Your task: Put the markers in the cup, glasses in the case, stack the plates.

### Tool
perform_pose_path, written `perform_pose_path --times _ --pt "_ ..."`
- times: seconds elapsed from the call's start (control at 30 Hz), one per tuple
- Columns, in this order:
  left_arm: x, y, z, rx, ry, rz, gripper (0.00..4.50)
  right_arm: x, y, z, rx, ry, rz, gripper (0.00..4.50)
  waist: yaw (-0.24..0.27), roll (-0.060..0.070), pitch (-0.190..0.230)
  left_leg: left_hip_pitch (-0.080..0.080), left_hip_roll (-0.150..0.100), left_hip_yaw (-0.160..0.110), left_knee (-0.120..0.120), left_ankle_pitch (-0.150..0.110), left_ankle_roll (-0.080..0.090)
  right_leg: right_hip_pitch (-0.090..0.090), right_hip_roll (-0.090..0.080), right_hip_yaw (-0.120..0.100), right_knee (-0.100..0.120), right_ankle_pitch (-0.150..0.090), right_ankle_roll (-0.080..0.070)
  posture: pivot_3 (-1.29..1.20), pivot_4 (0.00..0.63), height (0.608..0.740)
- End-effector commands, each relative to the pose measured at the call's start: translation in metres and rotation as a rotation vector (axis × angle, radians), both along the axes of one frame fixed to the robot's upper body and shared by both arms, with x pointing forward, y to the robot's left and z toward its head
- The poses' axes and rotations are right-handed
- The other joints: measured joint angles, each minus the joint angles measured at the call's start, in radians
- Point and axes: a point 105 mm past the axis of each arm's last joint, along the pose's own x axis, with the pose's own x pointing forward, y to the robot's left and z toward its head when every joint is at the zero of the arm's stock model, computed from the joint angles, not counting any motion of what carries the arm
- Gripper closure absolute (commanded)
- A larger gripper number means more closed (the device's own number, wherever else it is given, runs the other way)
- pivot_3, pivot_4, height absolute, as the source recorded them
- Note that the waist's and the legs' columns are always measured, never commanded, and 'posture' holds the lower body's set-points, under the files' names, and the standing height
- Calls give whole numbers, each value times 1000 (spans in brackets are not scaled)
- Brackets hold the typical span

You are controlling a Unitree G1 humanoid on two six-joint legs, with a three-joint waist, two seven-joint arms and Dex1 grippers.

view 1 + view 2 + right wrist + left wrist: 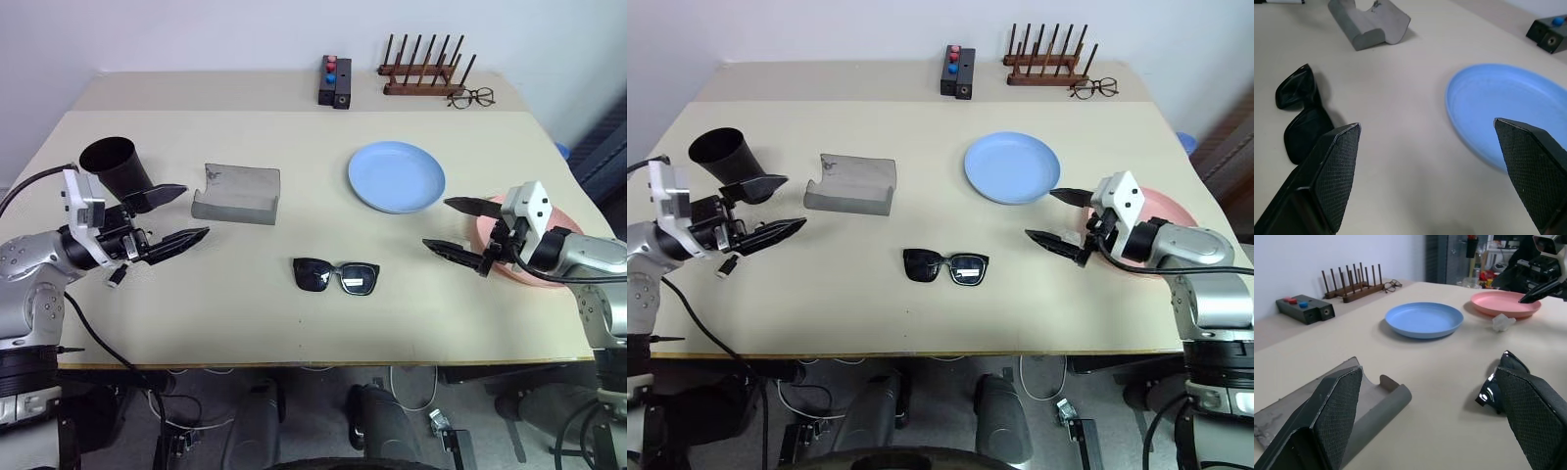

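The black sunglasses [335, 276] lie lenses-up in the middle of the table. Behind them to the left is the grey case [237, 194], its flap up. At the far left stands the black cup [116, 164], upright. The light blue plate [396, 176] sits right of centre, and the pink plate [1171, 211] lies near the right edge. A short white marker [117, 276] rests on the table beneath my left arm. My left gripper [194, 212] hovers open between cup and case. My right gripper [437, 223] hovers open in front of the pink plate, partly hiding it.
At the back edge stand a black block with red and blue knobs [334, 81], a wooden peg rack [421, 73] and thin-rimmed clear spectacles [472, 97]. A small white lump [1504, 322] lies beside the pink plate. The table's front edge runs below the sunglasses.
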Motion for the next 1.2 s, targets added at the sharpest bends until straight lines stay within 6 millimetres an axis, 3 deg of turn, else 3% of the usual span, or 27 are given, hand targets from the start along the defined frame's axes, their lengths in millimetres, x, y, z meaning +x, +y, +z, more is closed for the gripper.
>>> perform_pose_path --times 0.03,0.2,0.33,0.53,0.7,1.03,1.2 --pt "4 -5 7 9 -35 -24 0 -1 -3 19 7 -77 -7 55 2 0 0 0 0 0 0 0 0 0 0 0 0 0 0 0 150 740" --pt "15 -15 7 -3 -39 -58 0 -6 -7 21 0 -83 -13 55 9 0 0 0 0 0 1 0 0 1 0 0 0 0 0 0 150 740" --pt "15 -11 6 5 -32 -63 0 -9 -6 20 -5 -78 -19 55 1 0 0 0 1 1 0 0 0 0 0 0 0 1 1 0 150 740" --pt "22 -10 13 4 -83 -42 0 -10 4 14 15 -58 10 55 5 0 0 0 3 2 1 0 0 0 2 0 1 0 0 0 150 740" --pt "22 -3 14 6 -101 -20 0 -3 21 20 36 -81 45 55 2 0 0 0 3 2 2 0 0 0 2 1 1 1 0 0 150 740" --pt "36 12 21 18 -138 104 0 5 35 28 78 -75 92 55 6 0 0 0 4 3 2 0 0 0 2 1 1 1 0 0 150 740" --pt "43 15 10 97 -88 88 0 -11 37 26 63 -48 162 55 9 0 0 0 4 3 1 0 0 -1 3 0 2 1 0 0 150 740"
